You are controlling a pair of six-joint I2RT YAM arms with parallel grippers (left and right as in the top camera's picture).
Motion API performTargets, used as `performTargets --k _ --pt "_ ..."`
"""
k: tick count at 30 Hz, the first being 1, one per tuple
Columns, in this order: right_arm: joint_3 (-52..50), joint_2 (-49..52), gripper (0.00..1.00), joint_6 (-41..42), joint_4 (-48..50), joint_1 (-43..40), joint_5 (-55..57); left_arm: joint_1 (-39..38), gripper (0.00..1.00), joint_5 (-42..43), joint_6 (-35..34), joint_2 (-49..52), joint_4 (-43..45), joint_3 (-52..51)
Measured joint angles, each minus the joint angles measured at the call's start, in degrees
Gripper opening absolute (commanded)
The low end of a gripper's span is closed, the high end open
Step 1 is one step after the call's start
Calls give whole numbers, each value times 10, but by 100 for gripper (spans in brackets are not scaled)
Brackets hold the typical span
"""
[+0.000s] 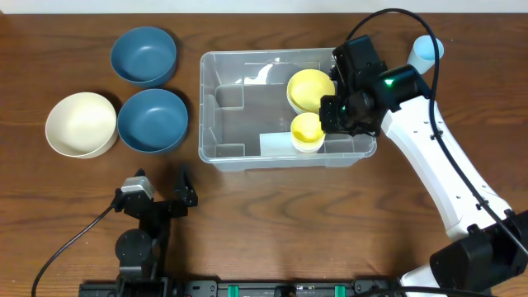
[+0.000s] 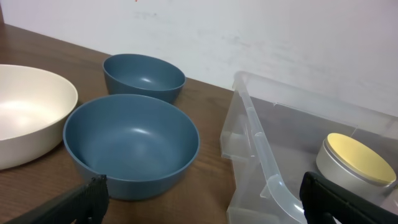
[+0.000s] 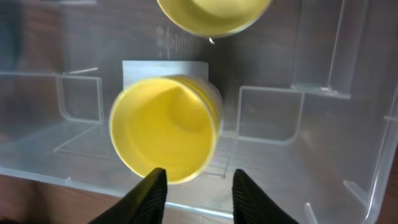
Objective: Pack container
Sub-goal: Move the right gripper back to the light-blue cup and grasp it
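Observation:
The clear plastic container (image 1: 204,107) stands at the table's middle. Inside its right part are a yellow bowl (image 1: 309,86) and a yellow cup (image 1: 306,132), the cup upright on the pale label. My right gripper (image 1: 332,115) hovers over that part. In the right wrist view it (image 3: 196,186) is open and empty just above the cup (image 3: 165,127), with the bowl (image 3: 211,15) beyond and the container's wall (image 3: 348,74) around. My left gripper (image 1: 161,196) rests open and empty near the front edge, apart from the container (image 2: 252,134).
Two blue bowls (image 1: 145,54) (image 1: 153,120) and a cream bowl (image 1: 80,124) stand left of the container. They also show in the left wrist view: blue (image 2: 143,74), blue (image 2: 130,143), cream (image 2: 25,112). A light blue cup (image 1: 427,49) stands at the far right.

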Motion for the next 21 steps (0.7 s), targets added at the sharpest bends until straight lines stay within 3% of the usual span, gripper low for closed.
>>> performTargets --k 5,10,21 --pt "22 0 47 6 44 -48 7 0 98 0 0 0 0 0" --pt "28 0 67 30 115 -149 37 0 98 0 0 0 0 0" --pt "33 100 66 76 266 -326 57 0 98 0 0 0 0 0"
